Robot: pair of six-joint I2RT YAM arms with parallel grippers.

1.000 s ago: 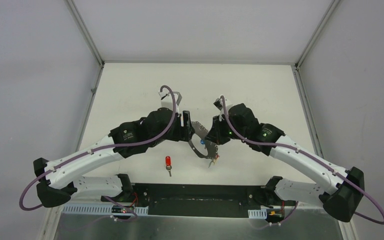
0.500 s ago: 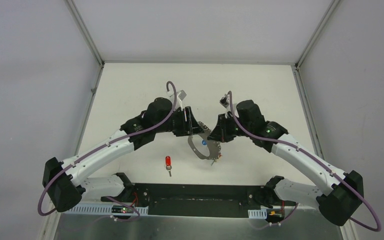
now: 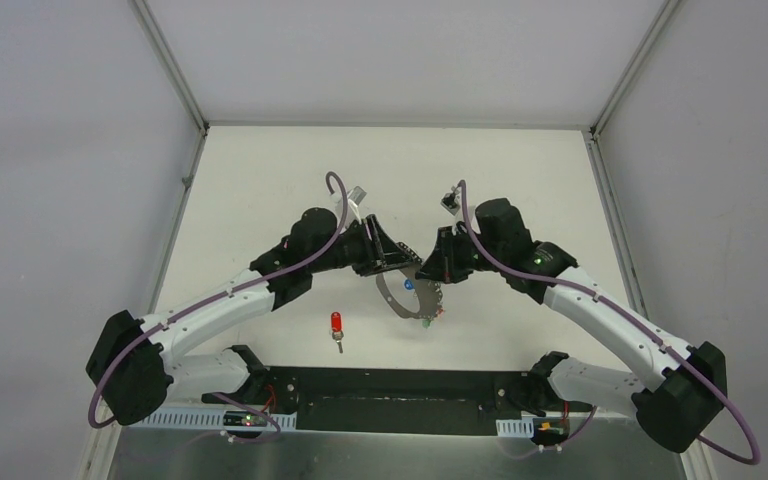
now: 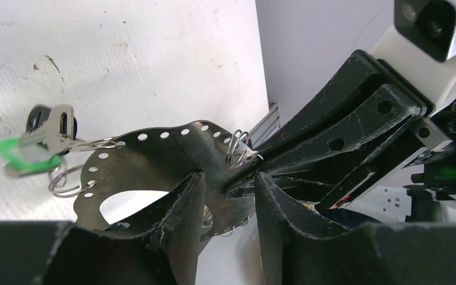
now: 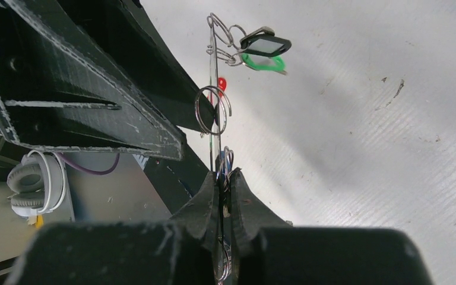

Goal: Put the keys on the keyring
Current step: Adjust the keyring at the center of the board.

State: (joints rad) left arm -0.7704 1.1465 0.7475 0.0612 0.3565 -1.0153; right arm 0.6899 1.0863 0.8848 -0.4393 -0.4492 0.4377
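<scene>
The keyring (image 3: 398, 300) is a grey metal loop with small holes, held upright above the table between both grippers. My right gripper (image 3: 432, 272) is shut on its edge; in the right wrist view (image 5: 224, 178) the ring (image 5: 215, 148) runs edge-on out of the pinched fingertips. My left gripper (image 3: 392, 262) is open, and in the left wrist view (image 4: 228, 196) its fingers are in front of the ring's flat face without clamping it. A green key (image 4: 27, 160) and a black tag hang from the ring's far end (image 5: 263, 62). A red key (image 3: 337, 323) lies loose on the table.
Small wire split rings (image 4: 237, 151) hang in the keyring's holes. A blue spot (image 3: 408, 284) shows inside the loop. The black base bar (image 3: 390, 395) runs along the near edge. Grey walls enclose the white table (image 3: 260, 180) on three sides.
My left arm has stretched forward and swung its gripper right, up to the keyring. The right gripper stayed nearly in place with the ring. The red key has not moved.
</scene>
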